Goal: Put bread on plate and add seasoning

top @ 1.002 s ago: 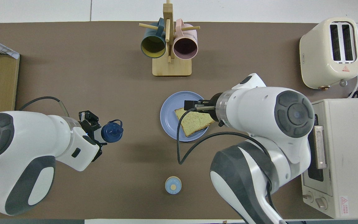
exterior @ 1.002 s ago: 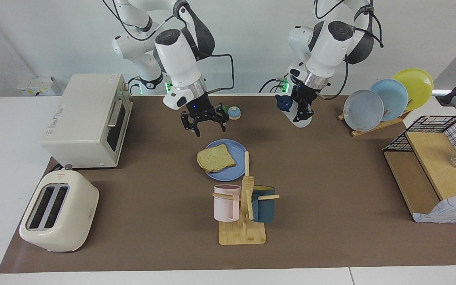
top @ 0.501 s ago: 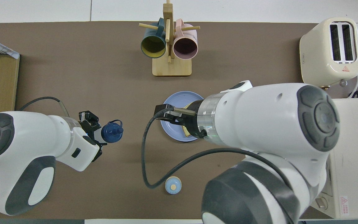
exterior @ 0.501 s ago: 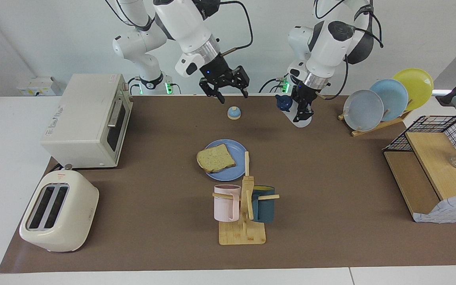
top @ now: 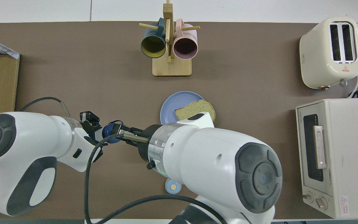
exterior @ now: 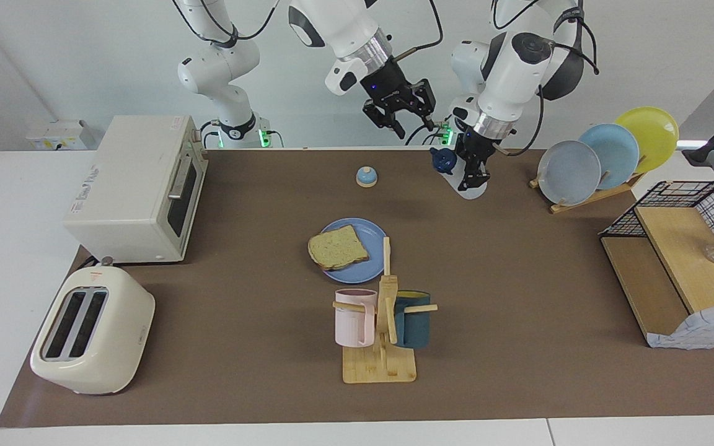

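At the centre of the facing view, the bread (exterior: 338, 246) is seen lying on the plate (exterior: 366, 232). Above, at upper centre, the right gripper (exterior: 408, 118) is held raised with fingers spread and empty. Just to its right, the seasoning (exterior: 450, 162) is clamped upright in the left gripper (exterior: 472, 174).

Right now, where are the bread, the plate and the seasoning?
bread (exterior: 338, 246), facing view, middle of the slice.
plate (exterior: 370, 230), facing view, bare rim nearer the robots.
seasoning (exterior: 444, 159), facing view, dark cap.
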